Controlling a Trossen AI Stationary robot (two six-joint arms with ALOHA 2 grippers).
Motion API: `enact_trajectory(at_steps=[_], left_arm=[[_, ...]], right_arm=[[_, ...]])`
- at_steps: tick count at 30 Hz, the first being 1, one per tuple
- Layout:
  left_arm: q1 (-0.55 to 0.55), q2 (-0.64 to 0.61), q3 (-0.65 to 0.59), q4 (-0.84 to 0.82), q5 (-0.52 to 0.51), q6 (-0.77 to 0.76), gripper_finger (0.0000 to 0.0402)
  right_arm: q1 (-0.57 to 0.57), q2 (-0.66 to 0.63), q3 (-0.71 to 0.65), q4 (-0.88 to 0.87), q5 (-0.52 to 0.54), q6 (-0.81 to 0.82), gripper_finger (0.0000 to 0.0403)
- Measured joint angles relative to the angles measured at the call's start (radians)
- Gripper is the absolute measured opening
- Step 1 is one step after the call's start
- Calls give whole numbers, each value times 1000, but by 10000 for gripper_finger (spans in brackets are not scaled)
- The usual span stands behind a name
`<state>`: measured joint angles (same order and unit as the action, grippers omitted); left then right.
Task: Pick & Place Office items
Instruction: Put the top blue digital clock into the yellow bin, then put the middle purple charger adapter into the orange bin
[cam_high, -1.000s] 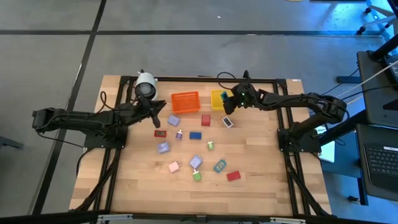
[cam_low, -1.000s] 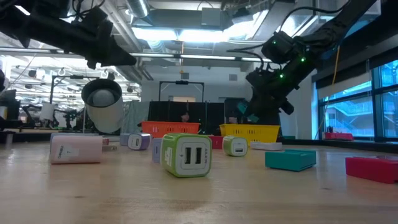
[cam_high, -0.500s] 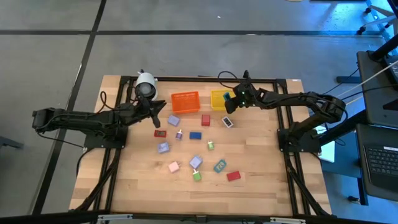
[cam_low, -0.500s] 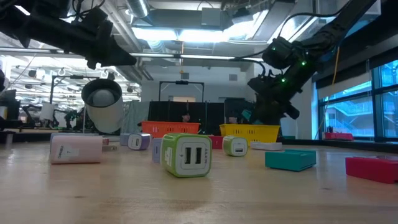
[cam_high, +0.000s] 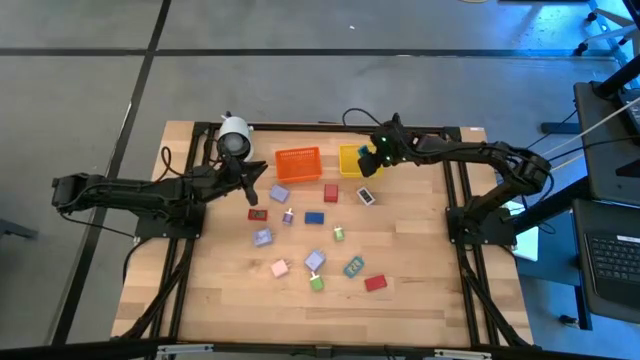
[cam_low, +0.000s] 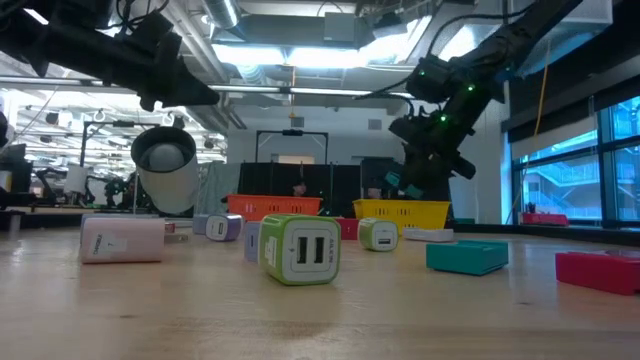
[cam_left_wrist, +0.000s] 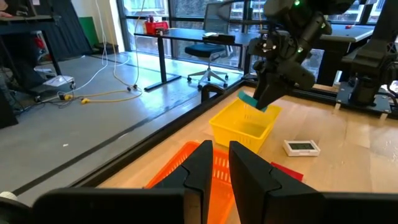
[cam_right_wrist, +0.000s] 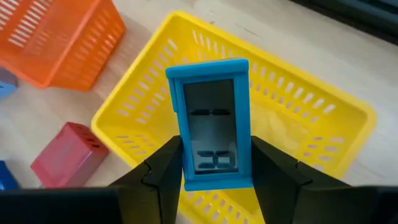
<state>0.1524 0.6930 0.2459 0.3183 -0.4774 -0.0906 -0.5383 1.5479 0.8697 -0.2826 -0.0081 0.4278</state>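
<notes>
Office items: small coloured blocks scattered on the desk (cam_high: 420, 290), most lying on the side of the yellow bin (cam_high: 352, 160) toward the desk's middle; one more is held above that bin.
Held item: blue clock block (cam_right_wrist: 211, 124) with a grey display, upright between the right fingers (cam_right_wrist: 165, 171), directly over the yellow bin's open top.
Right gripper (cam_high: 372, 157): clamped on the blue clock block, hanging above the yellow bin, clear of its rim in the low view.
Yellow bin: mesh basket, just beside the orange bin (cam_high: 298, 164).
Red block (cam_high: 331, 193): on the desk, just beside the yellow bin, between it and the orange bin's near corner.
White block (cam_high: 366, 197): flat on the desk, near the yellow bin.
Green block (cam_low: 298, 249): well apart from the yellow bin, nearest the low camera, sockets showing.
Teal block (cam_low: 466, 257): on the desk, well apart from the yellow bin.
Left gripper (cam_high: 262, 181): fingers (cam_left_wrist: 252, 177) nearly closed, nothing between them, well apart from the yellow bin, beyond the orange bin.
White cylinder (cam_high: 234, 136): beyond the orange bin from the yellow bin, by the left arm.
</notes>
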Motion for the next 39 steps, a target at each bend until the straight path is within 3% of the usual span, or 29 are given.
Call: enact_trajectory(at_steps=[16,20,27,39], left_arm=[[0,0,0,0,5,0,50],[0,0,0,0,5,0,50],[0,0,0,0,27,0,51],[0,0,0,0,27,0,52]], right_arm=[[4,155,196,-250,-12,-47,160],[-3,154,200,-278,-36,-47,164],[-3,154,199,-279,-41,-46,208],[-3,154,199,-262,-60,-66,218]])
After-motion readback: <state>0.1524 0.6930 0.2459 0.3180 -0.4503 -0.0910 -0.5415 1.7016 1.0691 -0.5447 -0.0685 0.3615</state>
